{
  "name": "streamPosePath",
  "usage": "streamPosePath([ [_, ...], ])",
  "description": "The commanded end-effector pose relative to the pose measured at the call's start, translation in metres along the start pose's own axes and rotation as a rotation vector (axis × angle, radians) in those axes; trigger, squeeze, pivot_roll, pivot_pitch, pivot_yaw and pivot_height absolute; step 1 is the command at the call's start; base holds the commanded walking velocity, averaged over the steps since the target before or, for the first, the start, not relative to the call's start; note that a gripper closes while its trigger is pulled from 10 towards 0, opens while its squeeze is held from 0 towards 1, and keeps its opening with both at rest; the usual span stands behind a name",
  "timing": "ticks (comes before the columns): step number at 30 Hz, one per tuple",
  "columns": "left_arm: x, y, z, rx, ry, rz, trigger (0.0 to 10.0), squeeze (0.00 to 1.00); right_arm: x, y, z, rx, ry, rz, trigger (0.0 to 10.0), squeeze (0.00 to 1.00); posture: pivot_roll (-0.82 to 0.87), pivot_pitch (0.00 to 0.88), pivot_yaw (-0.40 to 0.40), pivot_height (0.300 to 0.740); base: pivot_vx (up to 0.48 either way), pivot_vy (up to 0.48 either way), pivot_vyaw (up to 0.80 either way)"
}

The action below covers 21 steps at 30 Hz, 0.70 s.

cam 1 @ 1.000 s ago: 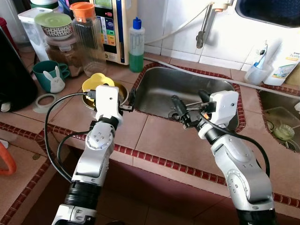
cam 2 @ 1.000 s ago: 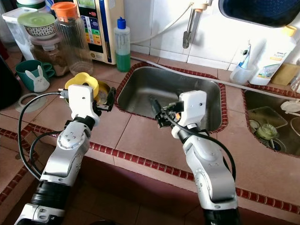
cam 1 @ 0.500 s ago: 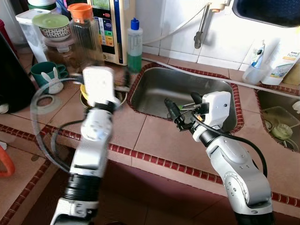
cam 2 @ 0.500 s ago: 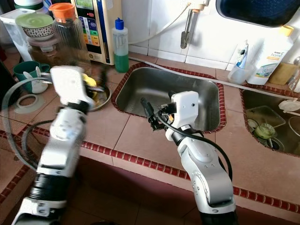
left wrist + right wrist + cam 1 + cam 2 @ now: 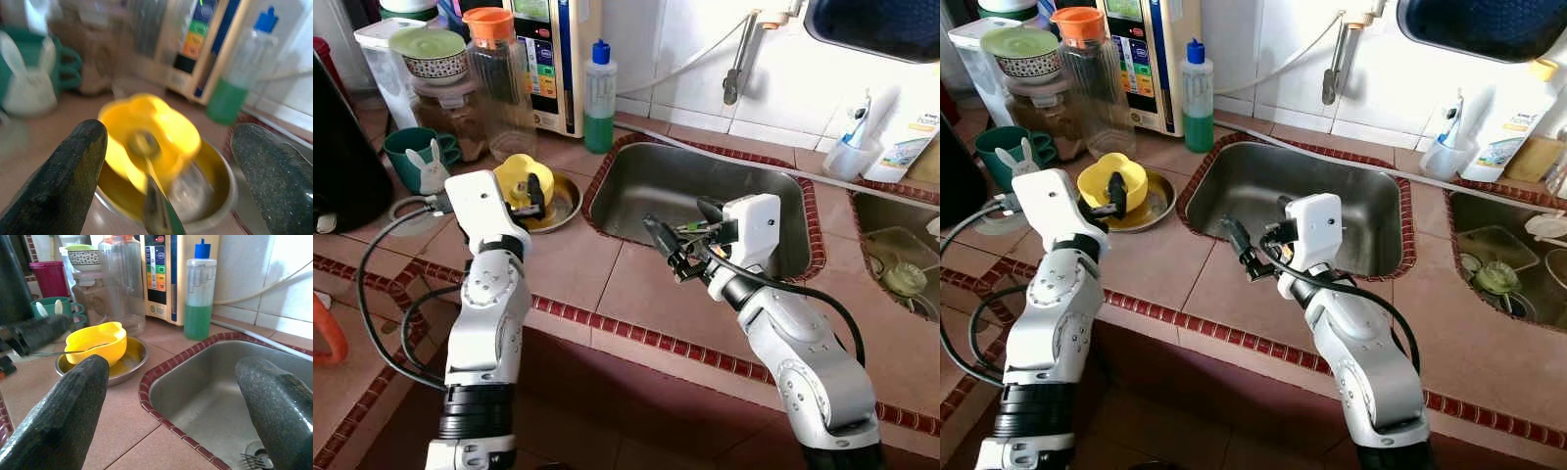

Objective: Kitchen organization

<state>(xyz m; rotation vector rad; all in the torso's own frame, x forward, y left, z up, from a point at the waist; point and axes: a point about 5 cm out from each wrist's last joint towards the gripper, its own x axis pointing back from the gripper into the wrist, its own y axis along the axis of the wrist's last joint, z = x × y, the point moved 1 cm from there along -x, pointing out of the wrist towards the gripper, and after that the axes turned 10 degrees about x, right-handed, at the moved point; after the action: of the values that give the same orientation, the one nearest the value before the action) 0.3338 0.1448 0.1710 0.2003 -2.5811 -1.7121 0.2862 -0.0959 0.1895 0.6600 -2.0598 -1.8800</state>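
yellow bowl [image 5: 146,134] with spoon [image 5: 63,351] between spread left gripper [image 5: 166,161] fingers; right gripper [image 5: 171,396] likewise released

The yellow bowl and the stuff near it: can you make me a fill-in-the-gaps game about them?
1. The yellow bowl sits in a shallow ____ dish.
2. The bottle behind the sink holds ____ liquid.
3. The left gripper hovers at the bowl with its fingers ____.
4. The tall clear jar has an ____ lid.

Missing words: metal; green; open; orange
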Motion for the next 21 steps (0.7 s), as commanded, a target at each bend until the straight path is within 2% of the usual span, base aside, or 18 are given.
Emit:
streamPosePath([
  [1, 0.003, -0.004, -0.001, 0.017, -0.017, 0.039, 10.0, 0.00, -0.001, 0.003, 0.000, 0.007, 0.006, -0.006, 10.0, 1.00, 0.10, 0.019, -0.035, 0.740, 0.000, 0.000, 0.00],
  [4, 0.005, -0.009, -0.006, 0.019, -0.056, 0.057, 10.0, 0.00, -0.001, 0.003, 0.000, 0.006, 0.001, -0.004, 10.0, 1.00, 0.10, 0.020, -0.034, 0.740, 0.000, 0.000, 0.00],
  [10, 0.006, -0.018, -0.005, -0.022, -0.107, 0.060, 10.0, 0.00, -0.001, 0.003, -0.002, 0.004, -0.012, -0.005, 10.0, 1.00, 0.09, 0.023, -0.030, 0.740, 0.000, 0.000, 0.00],
  [11, 0.005, -0.019, -0.006, -0.034, -0.119, 0.054, 1.5, 0.00, 0.000, 0.003, -0.002, 0.003, -0.015, -0.005, 10.0, 1.00, 0.09, 0.025, -0.030, 0.740, 0.000, 0.000, 0.00],
  [13, 0.004, -0.020, -0.005, -0.044, -0.133, 0.051, 0.0, 0.00, 0.000, 0.003, -0.003, 0.002, -0.018, -0.004, 10.0, 1.00, 0.09, 0.024, -0.029, 0.740, 0.000, 0.000, 0.00],
  [18, 0.001, -0.024, -0.003, -0.085, -0.154, 0.061, 0.0, 0.00, 0.000, 0.003, -0.004, 0.003, -0.023, -0.004, 10.0, 1.00, 0.09, 0.025, -0.026, 0.740, 0.000, 0.000, 0.00],
  [19, 0.000, -0.025, -0.002, -0.112, -0.163, 0.060, 8.7, 0.00, 0.000, 0.003, -0.005, 0.003, -0.025, -0.004, 10.0, 1.00, 0.09, 0.026, -0.026, 0.740, 0.000, 0.000, 0.00],
  [20, 0.000, -0.025, -0.001, -0.137, -0.172, 0.053, 10.0, 0.00, 0.000, 0.003, -0.005, 0.003, -0.028, -0.005, 10.0, 1.00, 0.09, 0.027, -0.025, 0.740, 0.000, 0.000, 0.00],
  [21, -0.001, -0.026, -0.001, -0.162, -0.186, 0.047, 10.0, 0.00, 0.000, 0.003, -0.005, 0.003, -0.030, -0.005, 10.0, 1.00, 0.09, 0.026, -0.026, 0.740, 0.000, 0.000, 0.00],
])
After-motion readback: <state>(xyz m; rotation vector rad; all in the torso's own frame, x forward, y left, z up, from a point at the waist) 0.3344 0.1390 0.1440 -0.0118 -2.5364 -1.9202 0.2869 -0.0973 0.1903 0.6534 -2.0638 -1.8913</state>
